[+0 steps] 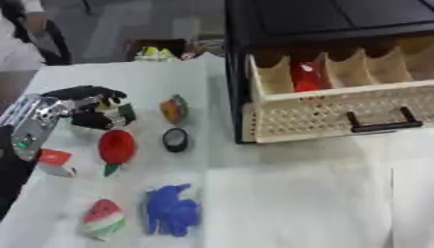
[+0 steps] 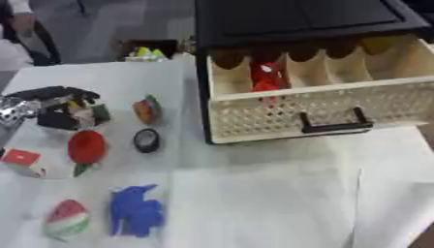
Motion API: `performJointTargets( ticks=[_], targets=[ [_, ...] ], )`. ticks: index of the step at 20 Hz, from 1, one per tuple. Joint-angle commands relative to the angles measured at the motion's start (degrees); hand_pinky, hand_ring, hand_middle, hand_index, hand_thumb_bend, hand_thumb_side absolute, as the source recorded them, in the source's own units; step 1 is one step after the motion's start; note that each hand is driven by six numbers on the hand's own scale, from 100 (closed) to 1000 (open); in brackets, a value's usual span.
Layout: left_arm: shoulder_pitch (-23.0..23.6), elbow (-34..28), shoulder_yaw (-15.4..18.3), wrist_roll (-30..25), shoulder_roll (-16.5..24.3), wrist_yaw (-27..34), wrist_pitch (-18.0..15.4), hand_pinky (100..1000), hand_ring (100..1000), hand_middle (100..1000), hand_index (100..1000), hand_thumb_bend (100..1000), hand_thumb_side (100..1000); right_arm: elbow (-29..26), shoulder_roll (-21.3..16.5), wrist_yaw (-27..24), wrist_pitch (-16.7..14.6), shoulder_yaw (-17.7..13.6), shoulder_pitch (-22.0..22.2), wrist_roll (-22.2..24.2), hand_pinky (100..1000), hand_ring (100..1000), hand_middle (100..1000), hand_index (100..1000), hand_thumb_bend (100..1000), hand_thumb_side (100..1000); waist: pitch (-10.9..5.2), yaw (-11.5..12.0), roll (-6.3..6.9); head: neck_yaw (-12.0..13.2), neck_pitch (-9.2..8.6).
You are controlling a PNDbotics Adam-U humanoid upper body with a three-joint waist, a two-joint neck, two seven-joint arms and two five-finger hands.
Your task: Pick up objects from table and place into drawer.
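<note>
Left eye view — left hand [image 1: 81, 104] round small toy [image 1: 115, 112]

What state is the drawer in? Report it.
Open. The drawer stands pulled out of the black cabinet, its divided compartments showing from above, with a red thing in one.

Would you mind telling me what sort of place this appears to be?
Probably a robot test bench in a lab or workshop: small toys such as a blue figure laid out on a white-covered table, beside an open drawer with dividers.
</note>
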Motion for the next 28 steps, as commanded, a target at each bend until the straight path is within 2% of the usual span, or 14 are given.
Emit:
performJointTargets(
  ticks=[1, 13, 28],
  targets=[
    [-1.27, 0.02, 0.94, 0.7, 1.63, -0.59, 0.0, 686, 867, 850, 985, 273, 827, -0.93, -0.7, -0.18, 0.16, -0.62, -0.93, 0.1, 325, 475, 455, 761, 215, 655, -0.92, -0.19, -0.09, 0.28, -0.95],
    [-1.99, 1.46, 1.8, 1.39, 1.85, -2.44, 0.47, 672, 852, 787, 933, 190, 789, -0.93, -0.66, -0.51, 0.19, -0.66, -1.07, 0.5, 319, 473, 453, 759, 219, 656, -0.4, -0.73, 0.44, 0.74, -1.46],
    [-2.14, 2.86, 2.29, 1.67, 1.6, -5.54, -0.28, 676, 857, 814, 979, 241, 730, -0.93, -0.6, -0.6, -0.03, -0.8, -1.31, 0.8, 314, 470, 445, 757, 239, 664, 0.53, -1.47, 0.83, 1.63, -2.09]
  ],
)
